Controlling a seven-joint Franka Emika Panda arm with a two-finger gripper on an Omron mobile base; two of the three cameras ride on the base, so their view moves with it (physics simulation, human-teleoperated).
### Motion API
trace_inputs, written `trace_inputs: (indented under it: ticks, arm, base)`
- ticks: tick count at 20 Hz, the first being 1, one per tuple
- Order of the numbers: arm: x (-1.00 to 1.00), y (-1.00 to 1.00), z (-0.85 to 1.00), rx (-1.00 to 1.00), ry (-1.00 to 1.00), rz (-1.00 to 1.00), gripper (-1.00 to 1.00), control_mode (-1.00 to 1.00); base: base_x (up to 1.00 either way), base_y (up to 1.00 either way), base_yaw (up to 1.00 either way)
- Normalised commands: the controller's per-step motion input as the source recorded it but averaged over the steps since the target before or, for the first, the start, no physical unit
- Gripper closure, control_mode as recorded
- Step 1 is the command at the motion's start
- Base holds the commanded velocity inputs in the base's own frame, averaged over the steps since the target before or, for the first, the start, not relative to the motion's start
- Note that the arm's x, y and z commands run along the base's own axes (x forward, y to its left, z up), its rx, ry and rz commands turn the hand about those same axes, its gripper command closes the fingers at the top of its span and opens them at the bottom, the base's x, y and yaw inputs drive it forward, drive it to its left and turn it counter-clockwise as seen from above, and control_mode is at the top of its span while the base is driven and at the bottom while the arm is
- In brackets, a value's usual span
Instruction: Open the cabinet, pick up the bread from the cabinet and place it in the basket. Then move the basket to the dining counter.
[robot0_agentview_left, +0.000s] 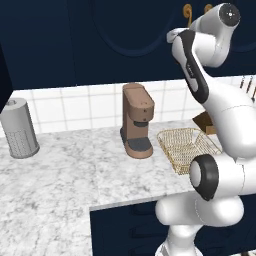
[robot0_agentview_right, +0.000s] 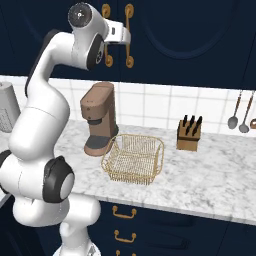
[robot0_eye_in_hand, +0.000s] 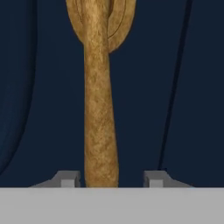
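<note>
Hand view, close on the cabinet (robot0_eye_in_hand: 39, 87): brass handle (robot0_eye_in_hand: 100, 118) rising between 2 grey fingertips (robot0_eye_in_hand: 68, 179), jaws set either side of the shaft with visible gaps remaining, neither pad seen touching metal. Half-spread, then, bracketing the handle rather than pinching it; whether contact has been made cannot be told from this angle.

Right base view, same instant: gripper (robot0_agentview_right: 125, 36) raised high against the navy door front, level with the upper part of the brass handle, arm folded up from the base to reach it. Approach straight on and square to the door, probably so that a clean pull swings the panel outward once the jaws close.

Both doors shut, so the bread is out of sight, presumably behind them on a shelf. Basket (robot0_agentview_right: 134, 159) waiting on the marble worktop (robot0_agentview_right: 220, 175) directly below the cabinet, just beside the brown coffee machine (robot0_agentview_right: 100, 118) and apart from the knife block (robot0_agentview_right: 189, 134); likely parked there to keep the drop from shelf to basket short. Basket lying open-topped, nothing inside it.

Left base view: same basket (robot0_agentview_left: 187, 148) partly masked by the arm, grey canister (robot0_agentview_left: 19, 128) well apart at the far end of the worktop.

Judged step: first of the task, grasping the handle. Risk: fingers sliding down the tapered brass on the pull.
</note>
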Motion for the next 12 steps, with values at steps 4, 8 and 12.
trace_inputs:
  ticks: [4,8,12]
  arm:
    - [0.17,0.18,0.0,0.0,0.0,0.03,1.0,-1.0]
    - [-0.44,0.96,0.0,0.08,0.0,0.13,1.0,-1.0]
    - [-0.72,1.0,0.0,0.06,0.0,0.13,1.0,-1.0]
  base:
    - [0.0,0.0,0.0]
    - [0.0,0.0,0.0]
    - [0.0,0.0,0.0]
